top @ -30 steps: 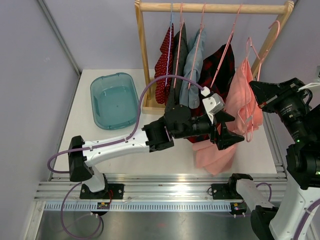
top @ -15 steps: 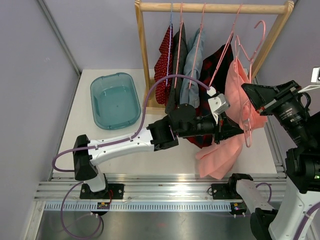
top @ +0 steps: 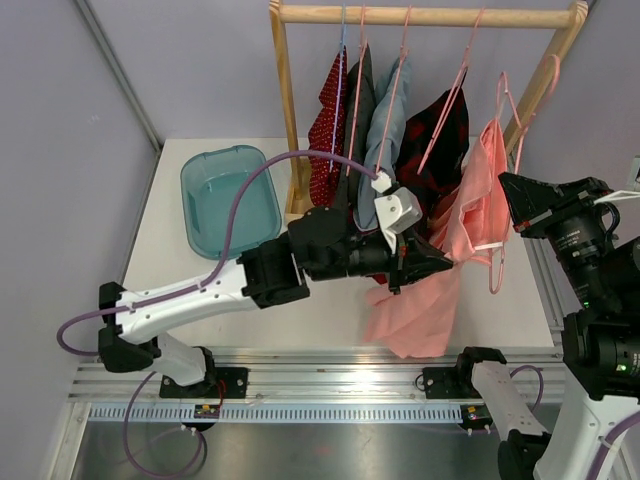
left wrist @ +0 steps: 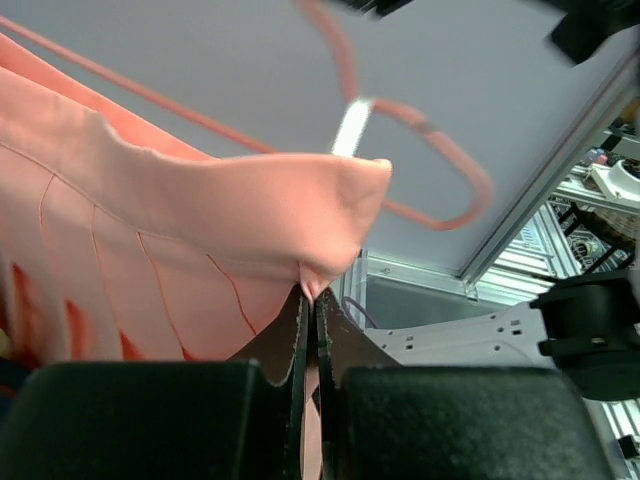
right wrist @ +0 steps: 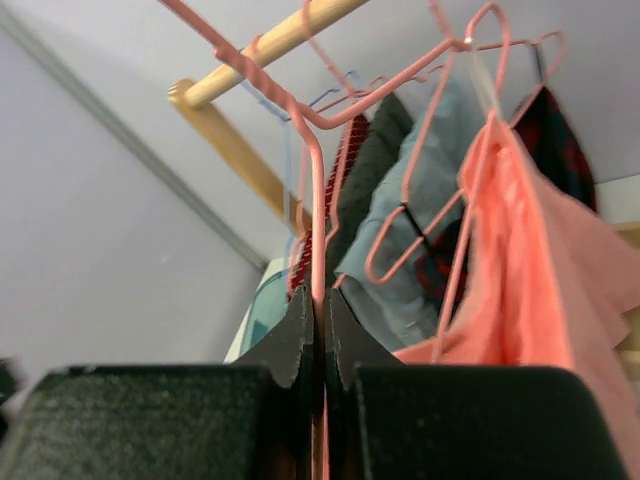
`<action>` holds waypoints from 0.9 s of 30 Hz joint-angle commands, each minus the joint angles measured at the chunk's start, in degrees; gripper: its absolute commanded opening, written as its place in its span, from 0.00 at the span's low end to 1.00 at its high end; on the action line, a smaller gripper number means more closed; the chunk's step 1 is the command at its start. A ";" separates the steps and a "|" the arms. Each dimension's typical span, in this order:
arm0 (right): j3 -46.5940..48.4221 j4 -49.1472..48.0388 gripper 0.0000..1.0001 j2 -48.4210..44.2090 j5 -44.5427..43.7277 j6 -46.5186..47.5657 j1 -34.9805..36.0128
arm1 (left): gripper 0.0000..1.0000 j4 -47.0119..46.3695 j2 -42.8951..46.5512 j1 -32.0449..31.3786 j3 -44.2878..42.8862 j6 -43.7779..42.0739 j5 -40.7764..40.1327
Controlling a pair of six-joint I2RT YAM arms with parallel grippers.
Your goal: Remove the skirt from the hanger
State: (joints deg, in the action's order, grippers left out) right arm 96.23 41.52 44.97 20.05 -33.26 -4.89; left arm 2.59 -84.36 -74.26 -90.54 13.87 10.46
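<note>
A salmon-pink skirt (top: 425, 300) hangs from a pink wire hanger (top: 497, 225), off the rail at the right of the rack. My left gripper (top: 437, 262) is shut on a fold of the skirt's edge (left wrist: 330, 215), pinched between the jaws of the left gripper (left wrist: 310, 300). The hanger's wire (left wrist: 440, 170) and a white clip (left wrist: 350, 125) show above the cloth. My right gripper (right wrist: 319, 300) is shut on the hanger's thin pink wire (right wrist: 318, 200), with the skirt (right wrist: 540, 290) draped to its right. From above, the right gripper (top: 505, 190) sits at the hanger's right side.
A wooden rack (top: 420, 15) at the back holds several other garments (top: 385, 110) on hangers. A teal tub (top: 228, 200) sits on the table (top: 170, 260) at the back left. The left arm stretches across the table's middle.
The left gripper closed on the skirt's edge and drew back to the left, pulling the cloth with it. The right gripper shifted slightly with the hanger.
</note>
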 commanded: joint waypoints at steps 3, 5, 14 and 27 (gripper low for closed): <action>-5.69 -10.22 0.00 -3.66 -14.86 4.52 0.14 | 0.00 -1.19 3.33 -4.92 -0.95 -0.86 0.17; -6.66 -10.66 0.00 -3.58 -17.85 3.90 0.14 | 0.00 -0.40 0.88 -7.46 -2.96 -1.21 1.23; -7.37 -13.57 0.00 -2.17 -29.71 4.42 0.14 | 0.00 3.64 -5.20 -16.79 -8.86 -4.02 3.34; -0.34 -6.90 0.00 -3.74 -15.50 -0.04 0.14 | 0.00 16.55 1.46 -16.80 -2.62 -10.43 -24.76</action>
State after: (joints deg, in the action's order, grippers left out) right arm 91.24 40.38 43.03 -0.64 -31.46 -4.49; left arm 14.85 -89.08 -90.43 -92.99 6.59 -5.13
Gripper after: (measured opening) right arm 0.031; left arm 0.016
